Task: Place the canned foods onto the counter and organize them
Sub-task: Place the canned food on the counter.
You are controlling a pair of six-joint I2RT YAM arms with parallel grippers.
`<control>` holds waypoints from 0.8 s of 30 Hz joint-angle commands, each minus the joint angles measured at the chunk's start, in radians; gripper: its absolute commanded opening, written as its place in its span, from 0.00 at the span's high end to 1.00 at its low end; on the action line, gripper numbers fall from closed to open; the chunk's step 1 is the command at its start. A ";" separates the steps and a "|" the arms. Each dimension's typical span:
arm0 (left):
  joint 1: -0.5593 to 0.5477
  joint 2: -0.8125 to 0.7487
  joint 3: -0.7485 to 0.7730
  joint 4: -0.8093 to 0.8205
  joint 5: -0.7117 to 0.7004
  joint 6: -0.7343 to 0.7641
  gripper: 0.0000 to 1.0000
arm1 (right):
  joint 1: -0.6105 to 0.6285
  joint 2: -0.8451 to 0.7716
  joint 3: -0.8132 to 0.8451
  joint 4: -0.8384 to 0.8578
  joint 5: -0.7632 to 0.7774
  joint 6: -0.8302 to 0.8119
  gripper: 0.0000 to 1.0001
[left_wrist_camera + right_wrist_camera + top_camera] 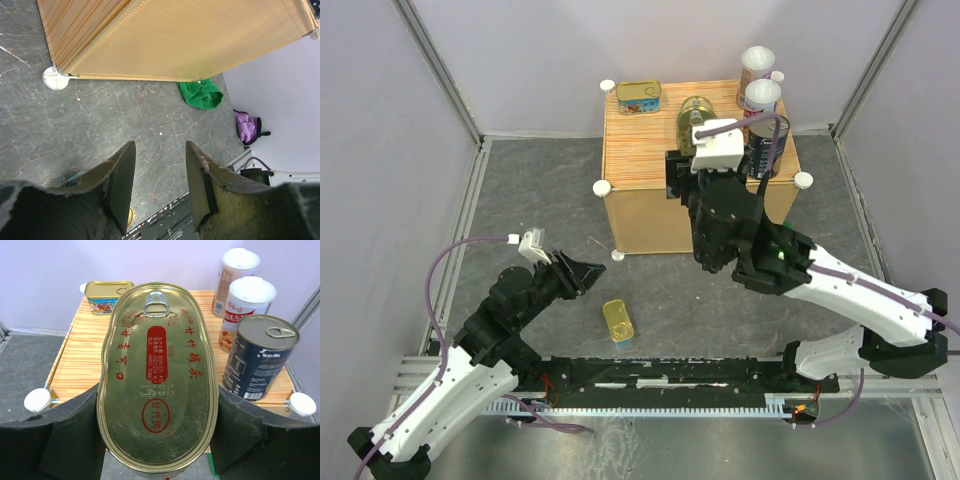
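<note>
1. The left pincer (582, 272) hangs low over the grey stone-patterned surface (520, 190), left of centre. Its jaws are parted and released, with nothing between them (160, 150).
2. Just to its right, a rectangular gold-lidded tin (617, 322) lies flat on the grey surface, near the arm bases and apart from the pincer.
3. The left wrist view shows a green cloth (201, 94) at the foot of the wooden block, with a purple cloth (246, 125) beyond it.
4. The raised wooden surface (640, 150) carries a second rectangular tin (638, 96) at its back left corner.
5. The right pincer (692, 165) reaches over the middle of the wooden surface, grasping an oval gold tin (159, 375) by its long sides. Whether the tin touches the planks cannot be told.
6. At the right side stand two white-lidded cylinders (239, 275) (250, 310), upright, one behind the other.
7. A dark blue cylinder (260, 357) stands upright in front of them.
</note>
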 commanded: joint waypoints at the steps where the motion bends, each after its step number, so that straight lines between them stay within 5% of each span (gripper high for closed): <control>1: -0.003 0.004 0.026 0.040 -0.012 0.046 0.48 | -0.108 0.040 0.089 -0.029 -0.140 0.063 0.97; 24: -0.003 0.044 -0.018 0.103 -0.028 0.073 0.48 | -0.438 0.177 0.189 -0.042 -0.469 0.119 0.97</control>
